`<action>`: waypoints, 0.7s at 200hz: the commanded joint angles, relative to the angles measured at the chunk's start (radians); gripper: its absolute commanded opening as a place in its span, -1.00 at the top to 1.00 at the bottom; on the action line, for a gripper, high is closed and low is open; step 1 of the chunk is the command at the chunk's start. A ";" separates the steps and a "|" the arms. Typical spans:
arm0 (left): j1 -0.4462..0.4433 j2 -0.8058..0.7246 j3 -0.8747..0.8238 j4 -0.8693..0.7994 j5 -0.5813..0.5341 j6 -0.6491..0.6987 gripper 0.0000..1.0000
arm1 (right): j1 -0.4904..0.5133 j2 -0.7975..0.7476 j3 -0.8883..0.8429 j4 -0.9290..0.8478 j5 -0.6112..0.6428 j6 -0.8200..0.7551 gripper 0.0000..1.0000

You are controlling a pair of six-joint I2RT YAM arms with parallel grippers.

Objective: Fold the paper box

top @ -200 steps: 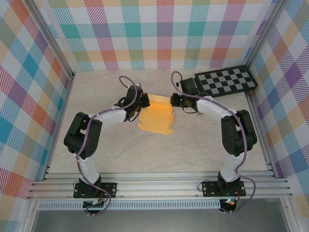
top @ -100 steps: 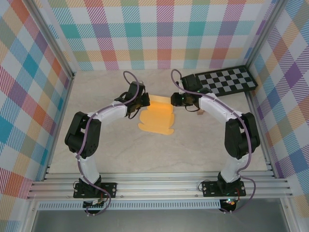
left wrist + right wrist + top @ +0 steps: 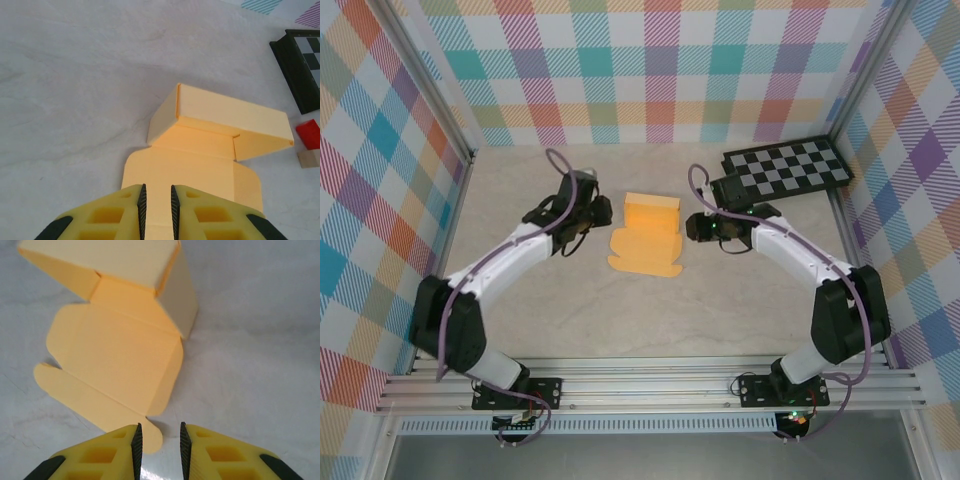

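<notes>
Top external view: the left arm reaches from its base at the near edge out leftward, bends sharply at an elbow near the left edge, then runs in a long diagonal toward the far middle of the tabletop (image 3: 570,310). The left gripper (image 3: 592,212) points rightward at the paper box (image 3: 645,238) and stops just beside its left side without touching. The right arm rises from its base, bends sharply at an elbow near the right edge, then runs back leftward. The right gripper (image 3: 692,226) faces the box's right side, also apart from it. The box lies between the two, nearer the far edge than the near one and roughly midway between the left and right edges. It is thin, matte, tan-yellow cardboard. Its far part is folded up into a shallow rectangular shell with crisp creases, while its near part lies flat as a panel with rounded corners and scalloped tabs. In the wrist views each gripper's yellow, cut-out fingers with black ribbed pads stand a narrow gap apart and hold nothing. The tabletop is pale grey with a faint marbled grain. A black-and-grey checkerboard (image 3: 785,168) sits in the far right corner, and the left wrist view shows a small red block (image 3: 308,134) touching a tan block (image 3: 310,158) near it.
</notes>
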 commanded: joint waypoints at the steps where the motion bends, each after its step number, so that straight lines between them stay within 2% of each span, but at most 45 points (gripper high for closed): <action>1: 0.005 -0.092 -0.140 -0.019 -0.021 -0.048 0.52 | 0.007 0.002 -0.079 0.077 -0.057 0.084 0.42; 29: 0.004 -0.194 -0.289 -0.002 -0.018 -0.072 0.50 | 0.019 0.065 -0.117 0.168 -0.101 0.169 0.35; 56: 0.004 -0.252 -0.356 -0.004 -0.030 -0.082 0.49 | 0.036 0.143 -0.095 0.215 -0.097 0.201 0.34; 91: 0.004 -0.277 -0.369 -0.016 -0.039 -0.073 0.48 | 0.037 0.234 -0.059 0.240 -0.076 0.215 0.35; 140: 0.004 -0.274 -0.358 -0.023 -0.041 -0.051 0.48 | 0.039 0.264 -0.044 0.291 -0.083 0.202 0.39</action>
